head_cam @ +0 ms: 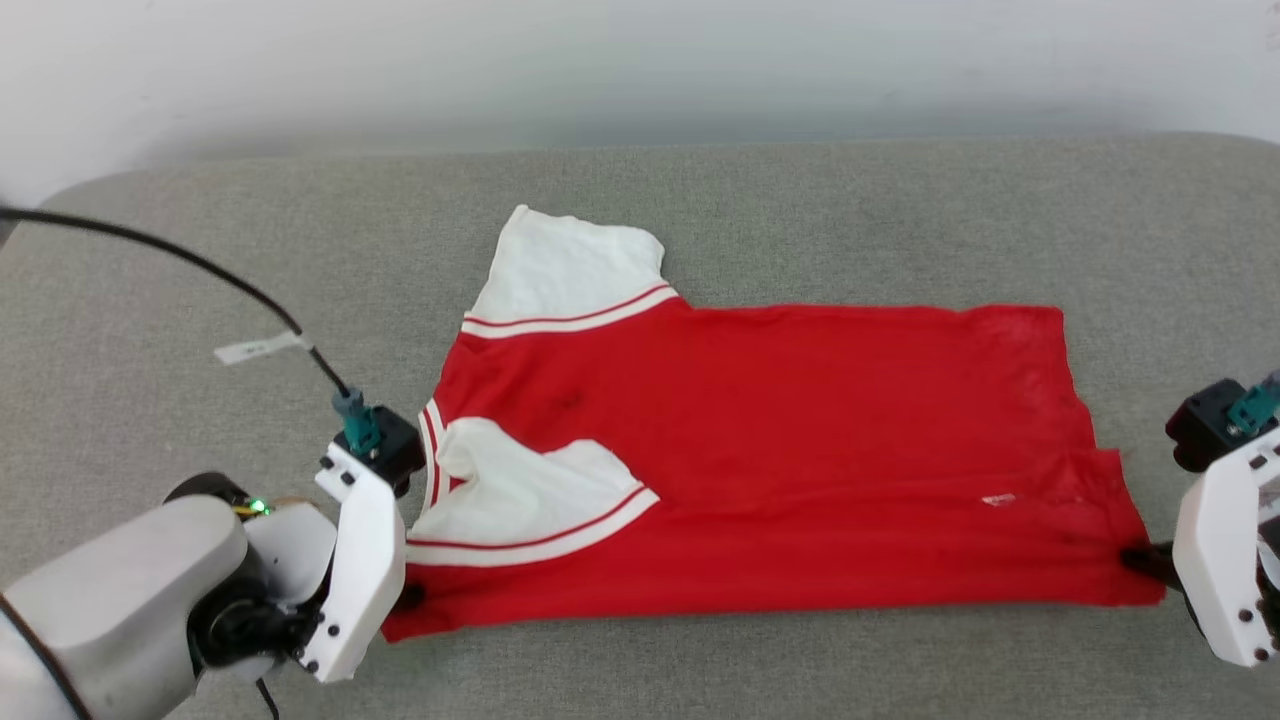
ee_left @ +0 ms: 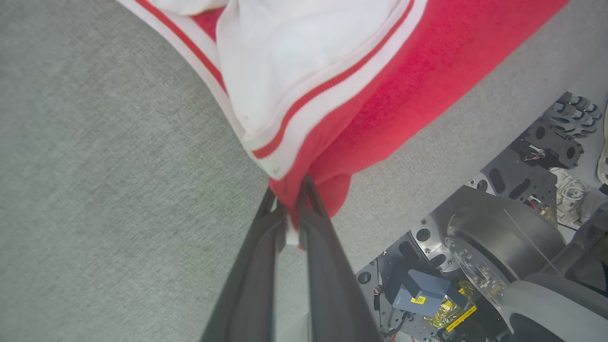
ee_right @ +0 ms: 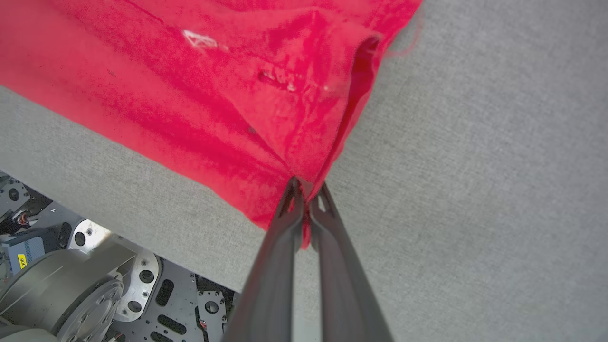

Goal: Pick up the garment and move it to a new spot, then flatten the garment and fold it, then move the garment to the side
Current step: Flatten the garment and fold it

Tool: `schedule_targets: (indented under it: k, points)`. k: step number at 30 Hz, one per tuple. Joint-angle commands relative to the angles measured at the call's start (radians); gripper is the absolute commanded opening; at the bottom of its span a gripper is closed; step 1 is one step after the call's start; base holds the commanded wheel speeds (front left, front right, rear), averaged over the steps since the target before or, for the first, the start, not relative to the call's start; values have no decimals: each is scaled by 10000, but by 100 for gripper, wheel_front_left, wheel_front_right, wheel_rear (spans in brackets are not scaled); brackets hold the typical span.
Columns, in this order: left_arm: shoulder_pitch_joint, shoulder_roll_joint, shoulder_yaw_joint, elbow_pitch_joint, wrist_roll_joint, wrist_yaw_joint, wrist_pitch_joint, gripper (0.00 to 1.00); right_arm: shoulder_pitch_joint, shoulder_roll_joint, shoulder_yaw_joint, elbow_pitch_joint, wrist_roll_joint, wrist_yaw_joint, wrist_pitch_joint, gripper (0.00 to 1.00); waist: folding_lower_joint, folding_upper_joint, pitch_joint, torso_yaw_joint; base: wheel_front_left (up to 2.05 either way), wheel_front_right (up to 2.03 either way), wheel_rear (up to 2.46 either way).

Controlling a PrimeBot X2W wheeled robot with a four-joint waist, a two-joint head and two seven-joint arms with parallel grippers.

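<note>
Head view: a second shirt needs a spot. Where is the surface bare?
Bare: grey surface behind the garment, up to the wall. Crowded: near edge, where left gripper and right gripper pinch its corners.

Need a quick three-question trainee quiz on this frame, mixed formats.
1. True or false: the left claw is shut on a red corner of the garment, next to a white sleeve's striped trim.
2. The right claw grips: A) a white sleeve; B) a red corner at the garment's other end; C) nothing.
3. Fill in: the garment lies spread on a ___ fabric surface.
Key: 1 true; 2 B; 3 grey.
</note>
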Motion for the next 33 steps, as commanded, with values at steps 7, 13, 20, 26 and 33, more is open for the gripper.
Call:
schedule_targets:
  k: [7, 13, 20, 26, 33]
  points:
    - [1037, 204, 8, -302, -30, 0, -66, 0, 985, -272, -252, -242, 191, -8, 232, 0, 0, 0, -172, 17, 0, 0, 0]
    - [1513, -50, 6, -13, 101, 0, -167, 0, 1473, 47, -246, 112, -191, -8, 308, 0, 0, 0, 16, 50, 0, 0, 0]
    - [1479, -354, 95, 528, 95, 0, -431, 100, 1545, 670, -313, 582, -492, -6, 96, 100, 0, 0, 88, 94, 0, 0, 0]
    - [867, -245, 315, 587, 496, 0, -1068, 100, 1536, 849, -956, 314, -606, -6, -979, 100, 0, 0, -271, 130, 0, 0, 0]
    - [130, 4, 842, 813, 1094, 228, -1929, 100, 1409, 1194, -1924, -741, -1281, -6, -2816, 100, 0, 0, -588, -204, 0, 0, 0]
